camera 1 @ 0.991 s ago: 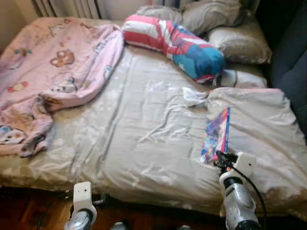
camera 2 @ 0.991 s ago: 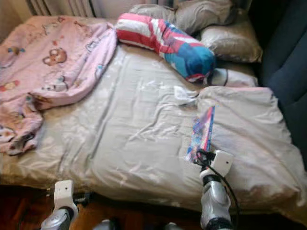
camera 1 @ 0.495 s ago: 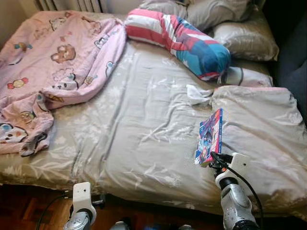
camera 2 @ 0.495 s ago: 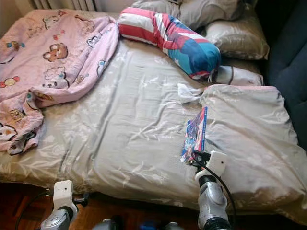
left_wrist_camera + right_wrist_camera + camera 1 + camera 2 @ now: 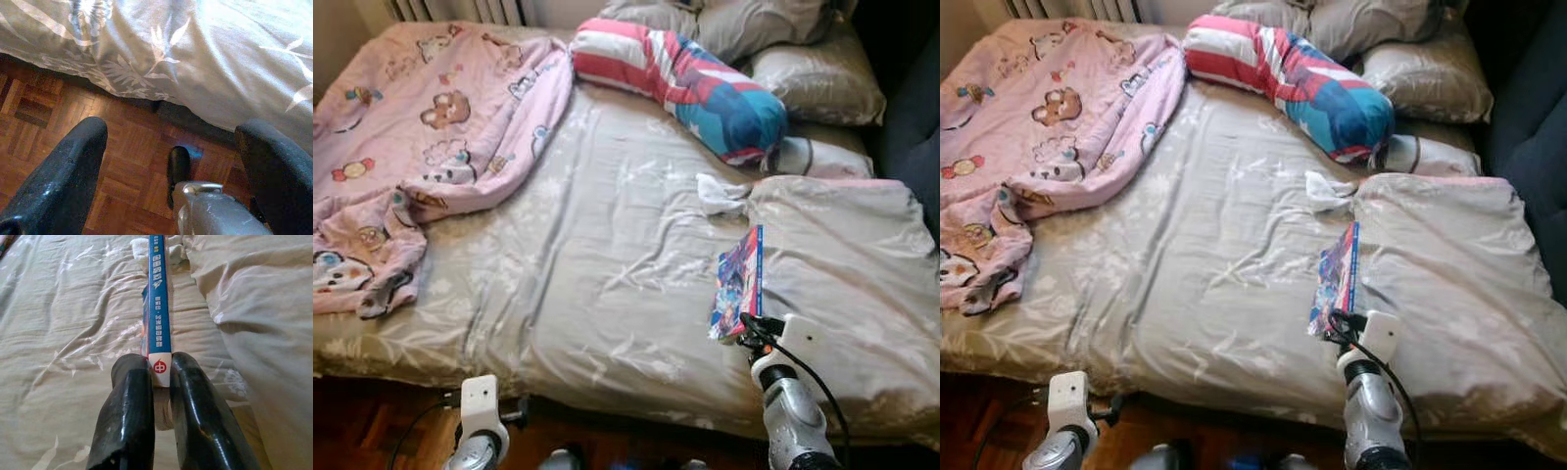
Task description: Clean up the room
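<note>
Robot's right hand (image 5: 160, 382) pinches the near end of a thin, colourful paperback book with a blue spine (image 5: 740, 286), fingers (image 5: 128, 426) pressed on both covers so it stands on edge, spine up, over the right side of the bed w/ beige leaf-print sheet (image 5: 607, 264). Edge-on grip likely keeps the floppy book from sagging while carried off. Book sits just left of the folded beige duvet (image 5: 847, 264); small white crumpled tissue (image 5: 718, 193) lies farther off. Pink cartoon-print blanket (image 5: 421, 147) bunched far left, striped red-white-blue bolster pillow (image 5: 685, 83) at the far end. Left hand (image 5: 171, 166) hangs idle, fingers spread, above the parquet wood floor (image 5: 73, 142) at the bed's near edge.
</note>
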`<state>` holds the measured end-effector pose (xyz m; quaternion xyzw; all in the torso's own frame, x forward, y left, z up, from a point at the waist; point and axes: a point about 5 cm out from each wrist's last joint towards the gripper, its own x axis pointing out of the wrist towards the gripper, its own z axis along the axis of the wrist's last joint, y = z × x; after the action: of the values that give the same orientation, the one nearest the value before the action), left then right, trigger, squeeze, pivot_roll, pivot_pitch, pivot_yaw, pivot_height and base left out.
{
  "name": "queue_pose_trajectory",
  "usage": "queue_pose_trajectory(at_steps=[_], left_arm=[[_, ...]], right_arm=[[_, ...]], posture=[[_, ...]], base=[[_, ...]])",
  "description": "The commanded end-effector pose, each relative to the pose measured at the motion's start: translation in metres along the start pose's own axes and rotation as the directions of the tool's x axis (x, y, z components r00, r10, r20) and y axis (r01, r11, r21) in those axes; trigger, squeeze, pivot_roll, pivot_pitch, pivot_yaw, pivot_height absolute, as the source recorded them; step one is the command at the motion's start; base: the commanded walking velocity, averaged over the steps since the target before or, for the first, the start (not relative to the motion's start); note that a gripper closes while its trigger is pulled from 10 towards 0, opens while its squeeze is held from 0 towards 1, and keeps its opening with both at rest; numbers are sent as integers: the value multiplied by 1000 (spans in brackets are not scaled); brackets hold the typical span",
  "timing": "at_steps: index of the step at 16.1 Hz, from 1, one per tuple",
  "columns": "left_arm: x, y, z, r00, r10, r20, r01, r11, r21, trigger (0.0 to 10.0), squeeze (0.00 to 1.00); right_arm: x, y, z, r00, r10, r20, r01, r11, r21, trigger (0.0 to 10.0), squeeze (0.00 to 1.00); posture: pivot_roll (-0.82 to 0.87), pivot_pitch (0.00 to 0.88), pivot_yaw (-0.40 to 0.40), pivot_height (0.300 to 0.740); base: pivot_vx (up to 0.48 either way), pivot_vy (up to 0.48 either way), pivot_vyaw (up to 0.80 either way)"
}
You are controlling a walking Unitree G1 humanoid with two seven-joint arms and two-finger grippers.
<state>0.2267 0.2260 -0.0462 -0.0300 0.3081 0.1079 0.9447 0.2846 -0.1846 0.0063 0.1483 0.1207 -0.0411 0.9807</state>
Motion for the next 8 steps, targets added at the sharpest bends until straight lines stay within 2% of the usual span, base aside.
queue_pose_trajectory(at_steps=[1, 3, 6, 8], left_arm=[[-3, 4, -10, 999, 12, -39, -12, 1000, 8, 10000, 0], [-3, 4, -10, 999, 14, -38, -14, 1000, 4, 10000, 0], [-3, 3, -11, 999, 11, -42, -11, 1000, 3, 10000, 0], [-3, 3, -10, 999, 7, -40, -7, 1000, 14, 10000, 0]], right_arm=[[-1, 2, -1, 1000, 5, 5, -5, 1000, 4, 10000, 0], [-1, 2, -1, 1000, 5, 5, -5, 1000, 3, 10000, 0], [-1, 3, -2, 1000, 3, 4, -3, 1000, 4, 10000, 0], [-2, 2, -2, 1000, 1, 2, -1, 1000, 4, 10000, 0]], posture=[[127, 249, -21, 740], [128, 250, -22, 740], [128, 252, -22, 740], [129, 253, -22, 740]], base=[[0, 0, 0], [0, 0, 0], [0, 480, 0], [0, 0, 0]])
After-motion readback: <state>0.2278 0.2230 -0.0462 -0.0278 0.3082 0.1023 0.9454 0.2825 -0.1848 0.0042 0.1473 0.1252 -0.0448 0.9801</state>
